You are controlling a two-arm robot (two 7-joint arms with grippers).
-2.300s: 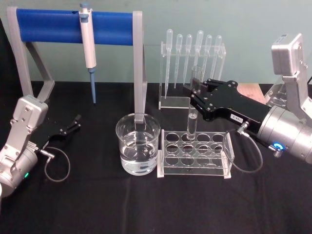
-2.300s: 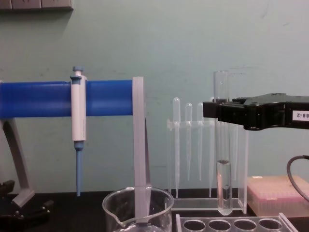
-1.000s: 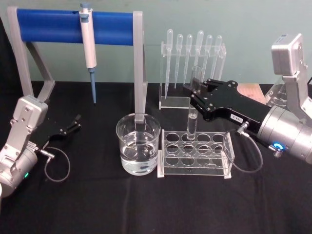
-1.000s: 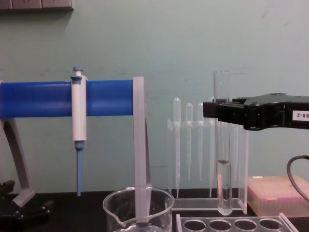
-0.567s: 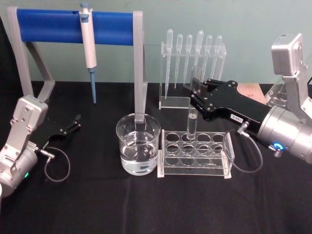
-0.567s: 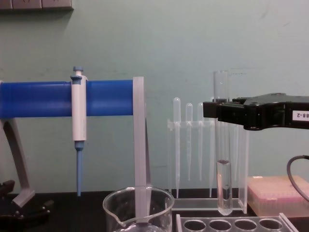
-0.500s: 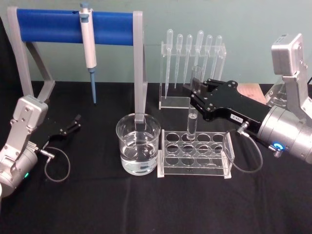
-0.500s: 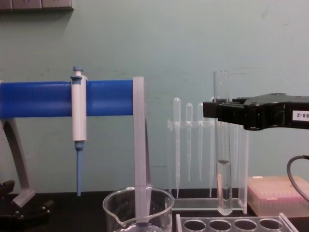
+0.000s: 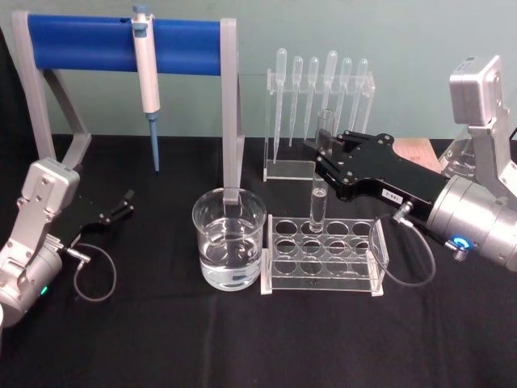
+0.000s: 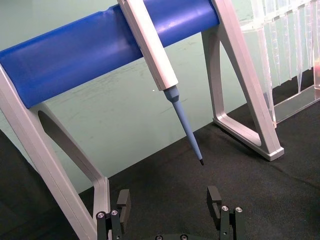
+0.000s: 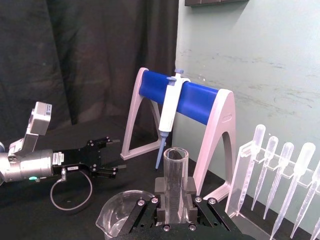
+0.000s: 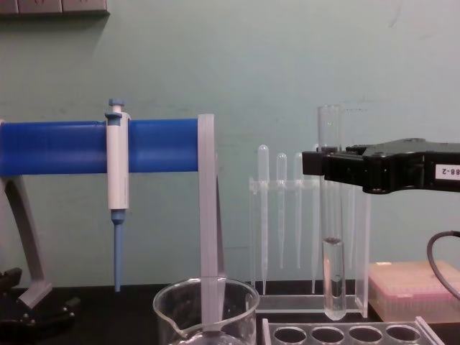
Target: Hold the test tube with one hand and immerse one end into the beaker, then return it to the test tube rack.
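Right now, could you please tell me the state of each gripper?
Left gripper: open, holding nothing, parked on the left.
Right gripper: shut on the test tube, held upright just above the rack.

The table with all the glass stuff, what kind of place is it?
Probably a science lab: the right gripper holds a test tube at a rack, beside a beaker and plastic pipettes.

Beaker (image 12: pixel 237 316) base below chest view's edge
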